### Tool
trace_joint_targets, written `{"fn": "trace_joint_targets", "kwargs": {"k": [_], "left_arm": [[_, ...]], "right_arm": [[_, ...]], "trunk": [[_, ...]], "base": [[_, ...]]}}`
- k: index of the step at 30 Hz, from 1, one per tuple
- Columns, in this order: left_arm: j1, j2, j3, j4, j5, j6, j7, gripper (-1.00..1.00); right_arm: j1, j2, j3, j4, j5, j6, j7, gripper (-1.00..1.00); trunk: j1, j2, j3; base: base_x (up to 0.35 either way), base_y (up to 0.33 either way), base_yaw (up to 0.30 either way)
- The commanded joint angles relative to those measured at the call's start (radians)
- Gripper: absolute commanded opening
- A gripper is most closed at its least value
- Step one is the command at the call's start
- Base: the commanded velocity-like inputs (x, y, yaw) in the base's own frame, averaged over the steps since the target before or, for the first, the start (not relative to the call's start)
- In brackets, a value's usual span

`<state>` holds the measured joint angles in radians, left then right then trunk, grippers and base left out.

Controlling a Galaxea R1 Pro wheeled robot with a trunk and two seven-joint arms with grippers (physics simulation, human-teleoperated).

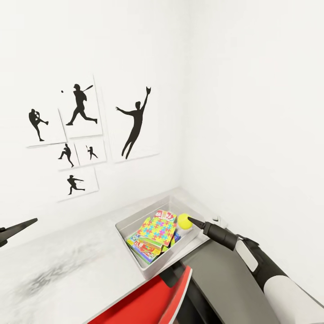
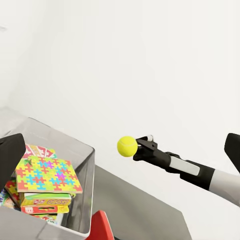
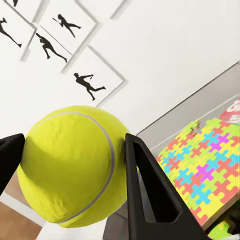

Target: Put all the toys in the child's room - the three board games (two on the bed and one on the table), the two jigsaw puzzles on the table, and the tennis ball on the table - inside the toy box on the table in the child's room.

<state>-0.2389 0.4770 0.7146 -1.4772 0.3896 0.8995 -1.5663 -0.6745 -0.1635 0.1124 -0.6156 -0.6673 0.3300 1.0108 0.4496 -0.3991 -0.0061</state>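
Tennis ball (image 1: 183,221) in right gripper (image 1: 189,220) — above filled toy box (image 1: 135,258)

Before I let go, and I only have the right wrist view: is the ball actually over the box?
Observer: In the head view, the ball in the right tool sits over the box's right end, near its rim.
Operator: High enough to clear the rim?
Observer: Yes. The left wrist view shows it above the rim, but there it looks beside the wall, so I'd move further in.
Operator: Left tool in the way?
Observer: No. The left tool hangs open off to the left over the table, apart from the box.
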Motion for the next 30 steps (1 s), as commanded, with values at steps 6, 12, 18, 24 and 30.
{"fn": "trace_joint_targets", "kwargs": {"k": [6,12,18,24,30], "left_arm": [[0.000,0.001,0.000,0.000,-0.001,0.010,-0.004,1.00],[0.000,-0.001,-0.003,0.000,-0.001,0.009,-0.004,1.00],[0.000,-0.001,-0.003,0.001,-0.001,0.006,-0.004,1.00],[0.000,-0.001,-0.003,0.002,-0.001,0.006,-0.004,1.00],[0.000,-0.001,-0.003,0.002,-0.001,0.006,-0.004,1.00]], "right_arm": [[0.000,0.001,0.004,-0.002,-0.011,0.009,-0.003,-1.00],[-0.006,0.011,0.001,-0.003,-0.011,0.044,-0.038,-1.00],[-0.079,0.016,0.002,-0.078,-0.009,0.233,-0.235,-1.00],[-0.148,0.035,0.003,-0.199,-0.013,0.379,-0.512,-1.00],[-0.203,0.076,0.003,-0.216,-0.013,0.444,-0.715,-1.00]], "trunk": [[0.000,-0.001,-0.001],[0.000,-0.001,-0.001],[0.000,-0.001,-0.001],[0.000,-0.001,-0.001],[0.000,-0.001,-0.001]], "base": [[0.000,0.000,0.000],[0.000,0.000,0.000],[0.000,0.000,0.000],[0.000,0.000,0.000],[0.000,0.000,0.000]]}}
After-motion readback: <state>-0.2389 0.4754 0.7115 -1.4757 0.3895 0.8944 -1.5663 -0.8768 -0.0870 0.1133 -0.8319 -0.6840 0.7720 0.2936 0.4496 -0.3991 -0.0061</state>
